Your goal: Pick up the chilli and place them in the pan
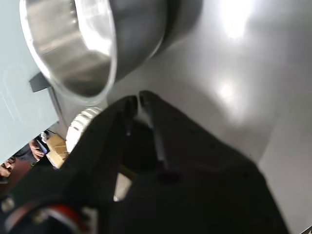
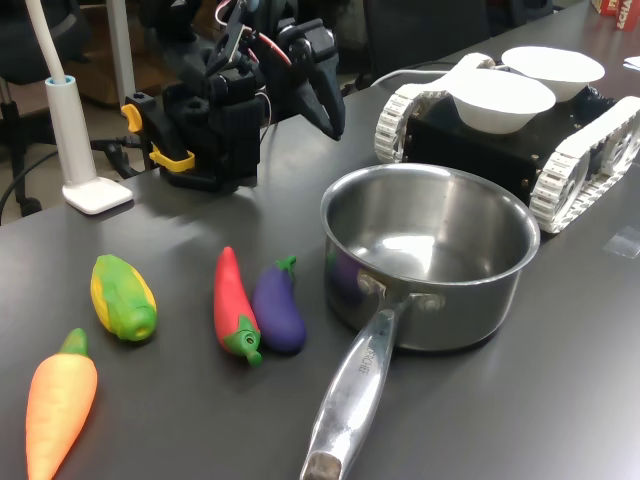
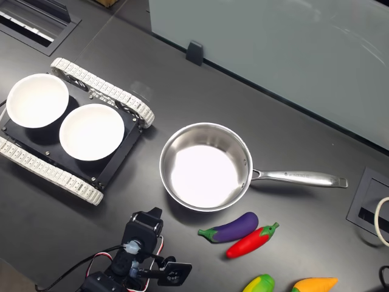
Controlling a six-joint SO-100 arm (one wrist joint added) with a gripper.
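The chilli (image 2: 233, 302) lies flat on the dark counter (image 2: 180, 420), untouched, just outside the pan (image 2: 430, 255). In the first exterior view it sits at about 9 o'clock from the pan, its long axis running roughly 12 to 6, narrow tip toward 12 and green stem cap toward 5. The eggplant (image 2: 278, 308) lies right beside it, between chilli and pan wall, nearly parallel. In the second exterior view the chilli (image 3: 251, 240) is at about 5 o'clock from the pan (image 3: 203, 167), axis running 8 to 2, stem cap toward 2, with the eggplant (image 3: 231, 228) alongside.

The pan is empty; its handle (image 2: 350, 400) points to about 7 o'clock in the first exterior view.

The tool (image 1: 136, 101) hangs in the air well apart from the chilli, near the pan's rim, holding nothing. In the wrist view its two black fingertips are almost together, only a thin gap between them.

Corn (image 2: 123, 296) and a carrot (image 2: 60, 405) lie farther out. Two white bowls (image 3: 64, 115) sit on a tracked platform (image 3: 103, 91).
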